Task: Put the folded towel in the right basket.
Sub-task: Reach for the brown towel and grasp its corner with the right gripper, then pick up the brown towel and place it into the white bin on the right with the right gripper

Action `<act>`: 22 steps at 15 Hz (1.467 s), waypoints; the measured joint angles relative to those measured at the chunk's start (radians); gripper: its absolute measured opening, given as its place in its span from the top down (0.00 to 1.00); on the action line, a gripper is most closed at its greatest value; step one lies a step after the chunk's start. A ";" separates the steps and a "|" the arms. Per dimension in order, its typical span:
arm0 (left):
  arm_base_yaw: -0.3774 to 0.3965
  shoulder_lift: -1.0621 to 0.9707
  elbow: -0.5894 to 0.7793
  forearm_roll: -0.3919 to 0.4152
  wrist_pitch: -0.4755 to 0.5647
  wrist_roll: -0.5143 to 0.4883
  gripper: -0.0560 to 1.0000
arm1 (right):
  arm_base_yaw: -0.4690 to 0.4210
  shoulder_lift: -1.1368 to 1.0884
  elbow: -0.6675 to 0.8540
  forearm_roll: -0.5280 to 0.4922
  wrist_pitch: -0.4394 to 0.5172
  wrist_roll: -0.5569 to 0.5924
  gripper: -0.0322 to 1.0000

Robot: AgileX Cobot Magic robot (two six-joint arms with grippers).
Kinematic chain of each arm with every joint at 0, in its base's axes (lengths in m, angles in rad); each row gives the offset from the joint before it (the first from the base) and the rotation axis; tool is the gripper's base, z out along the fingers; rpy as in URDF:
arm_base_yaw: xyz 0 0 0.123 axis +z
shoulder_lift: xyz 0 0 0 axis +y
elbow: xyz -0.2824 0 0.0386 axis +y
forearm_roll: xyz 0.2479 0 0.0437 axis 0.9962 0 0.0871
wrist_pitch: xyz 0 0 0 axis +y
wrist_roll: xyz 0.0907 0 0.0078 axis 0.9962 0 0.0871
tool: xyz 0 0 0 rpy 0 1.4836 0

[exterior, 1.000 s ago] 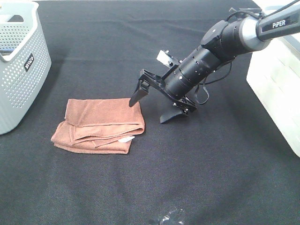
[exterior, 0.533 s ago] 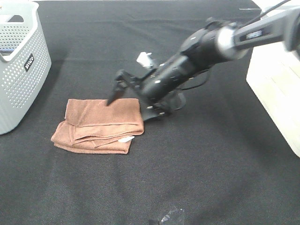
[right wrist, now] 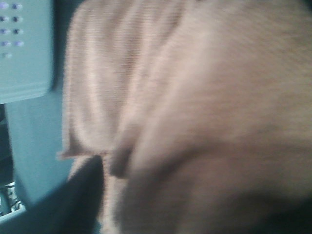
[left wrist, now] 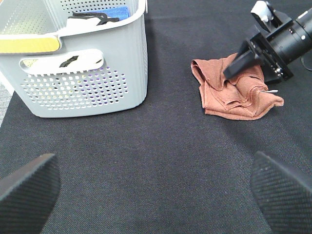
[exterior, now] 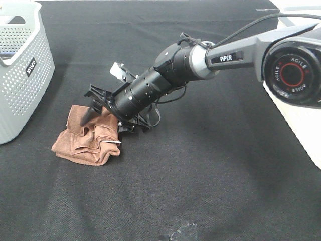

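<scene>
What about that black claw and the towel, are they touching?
Touching. The exterior high view shows the right gripper with one finger pressed into the towel, which is bunched against it.

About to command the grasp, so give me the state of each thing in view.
towel: bunched, not lifted.
right tool: open, straddling the towel.
left tool: open, empty.
left basket: upright, holding items.
right basket: upright, inside unseen.

Towel (exterior: 86, 142) is rust-brown terry, all bunched up and rumpled, small white tag poking out, with my right gripper (exterior: 106, 120) straddling it. White right basket (exterior: 300, 128) sits well apart from it.
</scene>
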 joint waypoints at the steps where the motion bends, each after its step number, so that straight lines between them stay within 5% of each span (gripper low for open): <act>1: 0.000 0.000 0.000 0.000 0.000 0.000 0.01 | 0.000 0.004 0.000 -0.012 -0.006 0.000 0.52; 3: 0.000 0.000 0.000 0.000 0.000 0.000 0.01 | 0.000 0.012 0.000 -0.021 -0.010 -0.001 0.77; 8: 0.000 0.000 0.000 -0.001 0.000 0.000 0.01 | -0.034 -0.023 0.009 -0.076 0.104 -0.040 0.77; 13: 0.000 0.000 0.000 -0.003 0.000 0.000 0.01 | -0.167 -0.288 0.014 -0.356 0.349 0.053 0.77; 16: 0.000 0.000 0.000 -0.003 0.000 0.000 0.01 | -0.227 -0.429 0.014 -0.479 0.397 0.122 0.77; 22: 0.000 0.000 0.000 -0.003 0.000 0.000 0.01 | -0.598 -0.901 0.014 -0.766 0.438 0.183 0.77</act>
